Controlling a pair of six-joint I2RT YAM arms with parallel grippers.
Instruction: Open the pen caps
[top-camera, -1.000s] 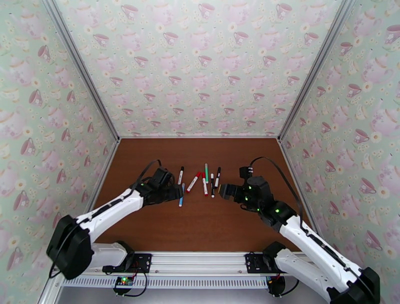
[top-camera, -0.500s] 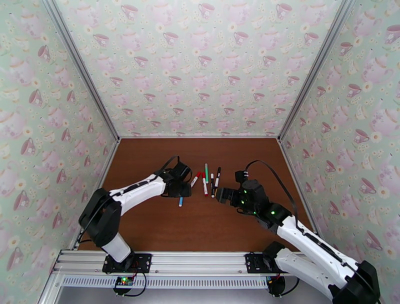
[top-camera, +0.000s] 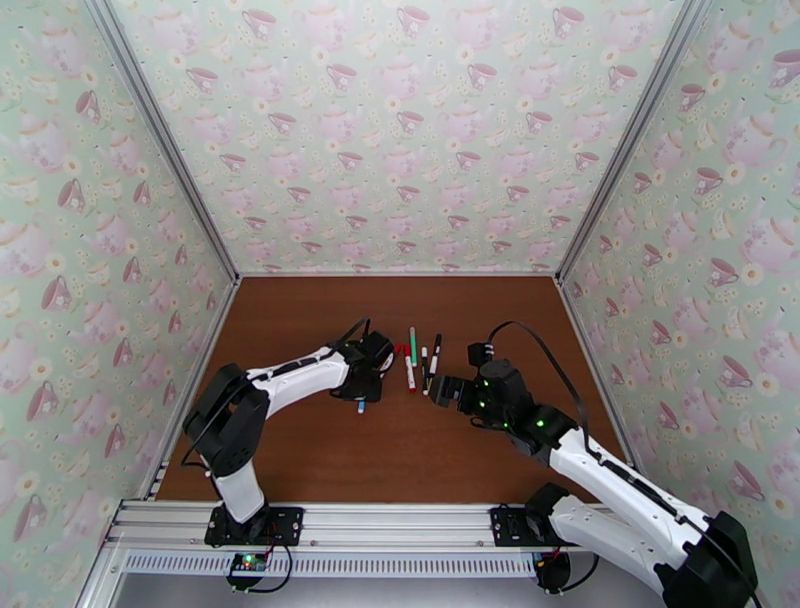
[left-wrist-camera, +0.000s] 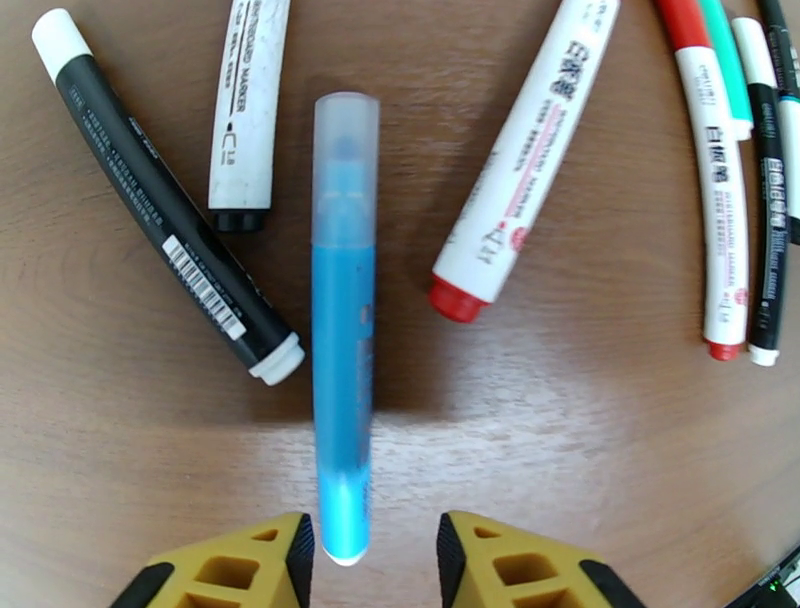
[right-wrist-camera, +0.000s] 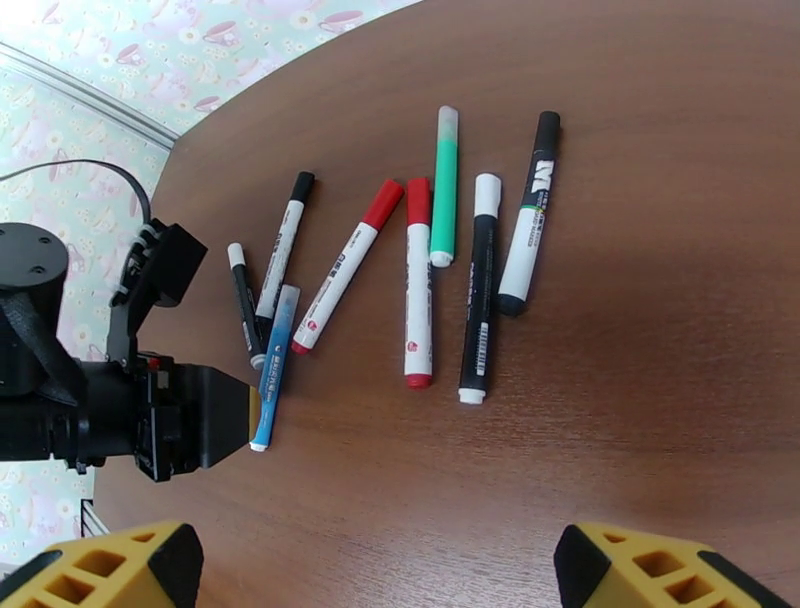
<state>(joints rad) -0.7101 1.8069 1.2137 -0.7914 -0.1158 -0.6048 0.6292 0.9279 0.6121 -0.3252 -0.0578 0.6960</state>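
Observation:
Several pens lie side by side mid-table, all capped. In the left wrist view a blue pen (left-wrist-camera: 343, 350) runs straight away from me, its clear cap (left-wrist-camera: 345, 150) at the far end. My left gripper (left-wrist-camera: 372, 560) hangs low over its near end with the jaws narrowed, a finger on each side and a gap still showing. A black pen (left-wrist-camera: 160, 200) and a white marker (left-wrist-camera: 245, 110) lie to its left, a red-ended marker (left-wrist-camera: 525, 160) to its right. My right gripper (right-wrist-camera: 390, 580) hovers wide open short of the row, facing a marker's red end (right-wrist-camera: 418, 200) and a black pen's white end.
A green pen (right-wrist-camera: 445, 185) and a black pen with a white cap (right-wrist-camera: 480, 290) lie among the right-hand pens. Bare brown table (top-camera: 400, 450) stretches in front of the row. Patterned walls close in the left, right and back.
My left arm has reached forward and right onto the pens, and its jaws have narrowed around the blue pen's end. The right gripper has crept a little left, still wide open.

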